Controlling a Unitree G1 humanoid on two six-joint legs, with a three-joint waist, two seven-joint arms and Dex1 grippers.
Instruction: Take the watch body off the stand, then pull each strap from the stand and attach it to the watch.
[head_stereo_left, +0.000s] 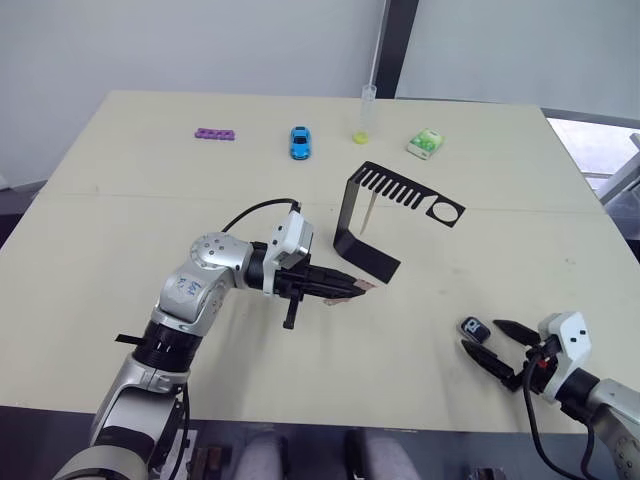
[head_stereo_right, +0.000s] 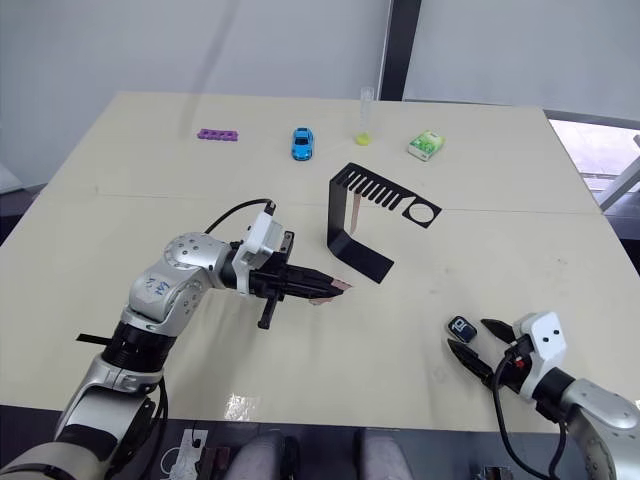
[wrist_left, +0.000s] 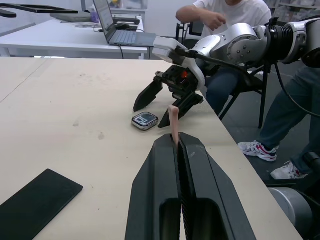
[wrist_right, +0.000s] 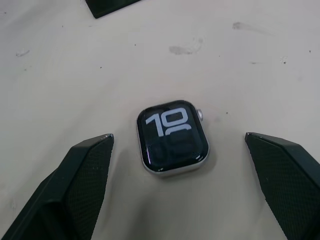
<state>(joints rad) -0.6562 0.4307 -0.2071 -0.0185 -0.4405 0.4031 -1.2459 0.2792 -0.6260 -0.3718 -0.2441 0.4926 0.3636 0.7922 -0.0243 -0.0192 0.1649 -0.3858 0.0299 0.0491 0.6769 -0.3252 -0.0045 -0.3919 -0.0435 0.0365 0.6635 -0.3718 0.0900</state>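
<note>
The black stand (head_stereo_left: 348, 210) stands at mid-table, and one pale pink strap (head_stereo_left: 368, 213) hangs from its slotted top arm. My left gripper (head_stereo_left: 352, 286) hovers just in front of the stand's base, shut on the other strap (wrist_left: 173, 120), whose end sticks out past the fingertips. The watch body (wrist_right: 172, 137) lies flat on the table near the front right, screen up. My right gripper (wrist_right: 178, 136) is open, with a finger on each side of the watch and apart from it.
Along the far side of the table are a purple block (head_stereo_left: 214, 133), a blue toy car (head_stereo_left: 300, 141), a tube with a yellow end (head_stereo_left: 365, 115) and a green-white box (head_stereo_left: 425, 144). A person (wrist_left: 225, 15) sits beyond the table's right edge.
</note>
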